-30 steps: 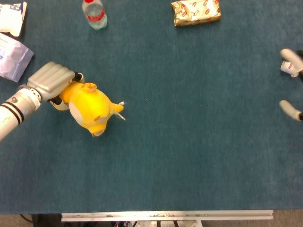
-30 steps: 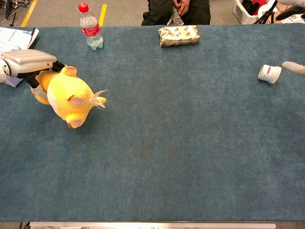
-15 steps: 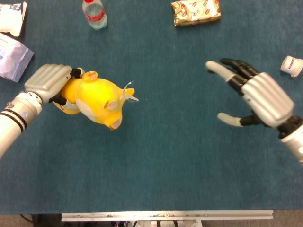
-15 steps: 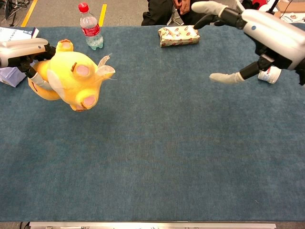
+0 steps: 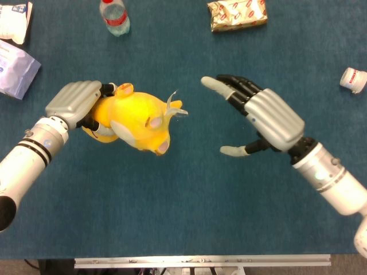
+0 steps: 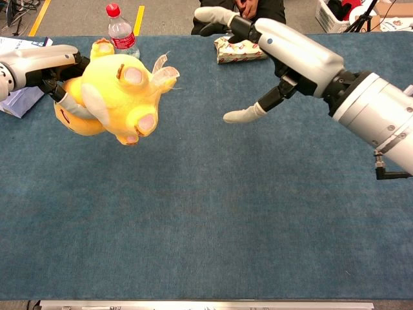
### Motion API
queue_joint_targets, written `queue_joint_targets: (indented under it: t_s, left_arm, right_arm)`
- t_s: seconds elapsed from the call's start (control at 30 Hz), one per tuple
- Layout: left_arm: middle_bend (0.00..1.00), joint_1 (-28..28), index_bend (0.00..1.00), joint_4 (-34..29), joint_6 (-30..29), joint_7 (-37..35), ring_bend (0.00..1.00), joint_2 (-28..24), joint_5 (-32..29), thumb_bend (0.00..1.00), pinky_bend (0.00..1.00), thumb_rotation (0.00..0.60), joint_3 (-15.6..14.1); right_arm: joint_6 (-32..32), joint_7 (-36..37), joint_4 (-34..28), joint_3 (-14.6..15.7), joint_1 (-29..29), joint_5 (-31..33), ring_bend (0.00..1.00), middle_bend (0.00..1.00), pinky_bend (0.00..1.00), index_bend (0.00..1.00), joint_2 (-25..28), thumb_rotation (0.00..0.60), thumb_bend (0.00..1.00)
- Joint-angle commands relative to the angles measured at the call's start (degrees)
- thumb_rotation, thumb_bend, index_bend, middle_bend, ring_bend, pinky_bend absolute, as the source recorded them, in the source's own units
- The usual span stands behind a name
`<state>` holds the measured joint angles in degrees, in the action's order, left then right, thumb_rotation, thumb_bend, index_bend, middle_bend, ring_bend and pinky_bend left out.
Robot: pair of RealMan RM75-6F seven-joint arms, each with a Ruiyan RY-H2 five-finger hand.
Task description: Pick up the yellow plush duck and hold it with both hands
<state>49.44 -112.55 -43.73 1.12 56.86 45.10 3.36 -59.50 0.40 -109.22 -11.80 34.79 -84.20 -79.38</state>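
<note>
The yellow plush duck (image 5: pixel 137 120) (image 6: pixel 113 97) hangs in the air above the blue table, its feet and tail pointing toward the table's middle. My left hand (image 5: pixel 77 103) (image 6: pixel 40 66) grips it by its head end. My right hand (image 5: pixel 258 114) (image 6: pixel 284 51) is open with fingers spread, palm facing the duck. It hovers a short gap to the right of the duck's tail end and does not touch it.
A water bottle (image 5: pixel 114 16) (image 6: pixel 121 35) and a gold wrapped packet (image 5: pixel 237 14) (image 6: pixel 242 48) lie at the far edge. White and lilac packets (image 5: pixel 14 66) sit at the far left, and a small white jar (image 5: pixel 353 79) at the right. The table's metal front edge (image 5: pixel 200 261) runs below.
My left hand has lifted the duck higher and carried it toward the middle. My right hand has swung in from the right edge and now faces the duck, close to it.
</note>
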Motion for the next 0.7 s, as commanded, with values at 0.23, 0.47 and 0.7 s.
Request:
queue_joint_targets:
  t_s: [0.23, 0.47, 0.7]
  left_arm:
    - [0.49, 1.8, 0.5, -3.3, -6.6, 4.8, 0.44, 2.4, -8.7, 0.26, 0.69, 0.6, 1.9]
    - [0.48, 2.2, 0.48, -4.0, -7.9, 7.2, 0.45, 2.8, -11.4, 0.26, 0.69, 0.6, 2.0]
    - [0.48, 1.6, 0.48, -5.5, -9.9, 8.8, 0.45, 3.3, -10.0, 0.26, 0.69, 0.6, 2.2]
  right_arm:
    - [1.1, -4.0, 0.3, -2.4, 3.5, 7.0, 0.08, 0.13, 0.14, 0.0, -6.6, 0.6, 0.05]
    - [1.5, -4.5, -0.5, -4.2, 5.3, 10.8, 0.08, 0.13, 0.14, 0.0, -8.4, 0.6, 0.09]
    - [2.6, -5.7, 0.1, -4.7, 6.8, 14.6, 0.08, 0.13, 0.14, 0.0, -8.8, 0.6, 0.09]
